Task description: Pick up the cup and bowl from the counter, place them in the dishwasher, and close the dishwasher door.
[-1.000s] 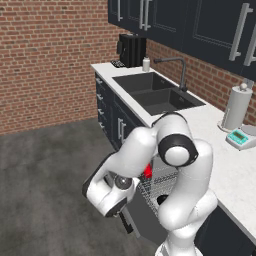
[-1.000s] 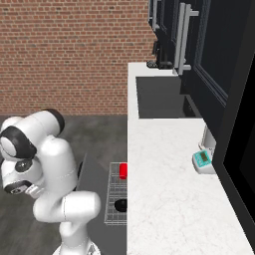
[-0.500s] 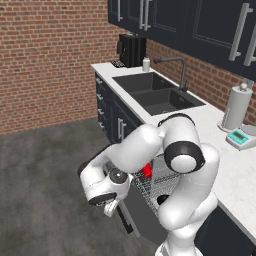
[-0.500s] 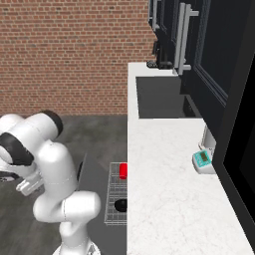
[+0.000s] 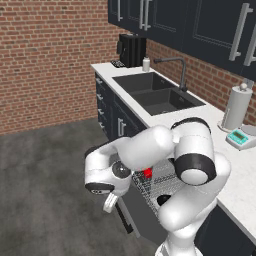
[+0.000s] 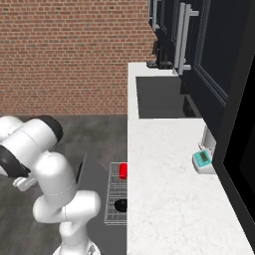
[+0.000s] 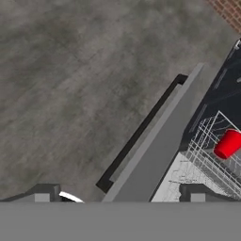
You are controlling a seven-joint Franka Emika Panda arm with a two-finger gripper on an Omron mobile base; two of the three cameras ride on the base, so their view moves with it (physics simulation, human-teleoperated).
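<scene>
I am carrying out the closing step: the cup (image 5: 147, 173) and the bowl (image 5: 163, 200) are both lying in the pulled-out wire rack (image 6: 115, 194) of the dishwasher (image 5: 150, 200), the cup toward the far end and the bowl nearer my base. In the hand view the cup (image 7: 228, 143) is sitting at about 3 o'clock, inside the rack wires.

My pincer (image 5: 111, 201) is hanging low over the floor (image 5: 45, 190) in front of the appliance, at roughly 8 o'clock from my shoulder in the left base view. Its jaws are standing fully wide and are gripping nothing. In the hand view the two fingertips (image 7: 43, 193) are straddling the outer edge of the dishwasher door (image 7: 155, 146), which is running diagonally from 7 o'clock up to 1 o'clock.

To do this step well, I judge that I should be getting the fingers under the free edge of the door, then be lifting along an arc about the hinge rather than straight up. The rack appears to be extending over the door; it likely needs pushing in first, or the door may jam against it. Contact should be kept flat and near the door's middle to avoid twisting it.

Compared with one second ago, my forearm has been swinging outward from the cabinets and further from the worktop (image 6: 164, 164); the hand has been moving slightly up in the left base view. The jaws have been staying wide throughout. The cup and bowl have not shifted.
</scene>
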